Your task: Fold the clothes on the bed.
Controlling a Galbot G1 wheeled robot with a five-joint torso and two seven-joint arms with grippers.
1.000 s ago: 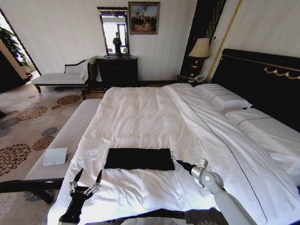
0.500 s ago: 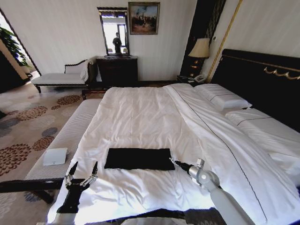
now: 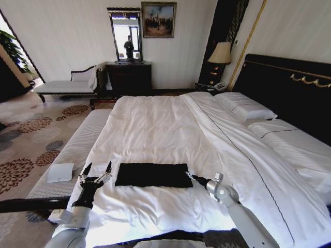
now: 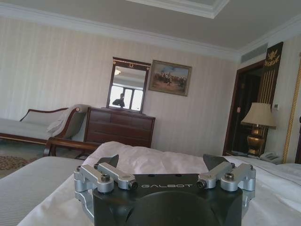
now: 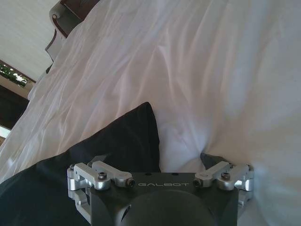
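Right end effector (image 3: 189,175) open, tips at right end of black T-shirt (image 3: 153,175), holding nothing. Left end effector (image 3: 96,171) open, just left of shirt. I see shirt folded into flat soft strip, long axis left-right, on near part of bed (image 3: 155,124). Sheets white, wrinkly.

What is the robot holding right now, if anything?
Nothing. The left end effector is open above the bed, beside the folded black T-shirt. The right end effector is open at the shirt's other end, gripping nothing.
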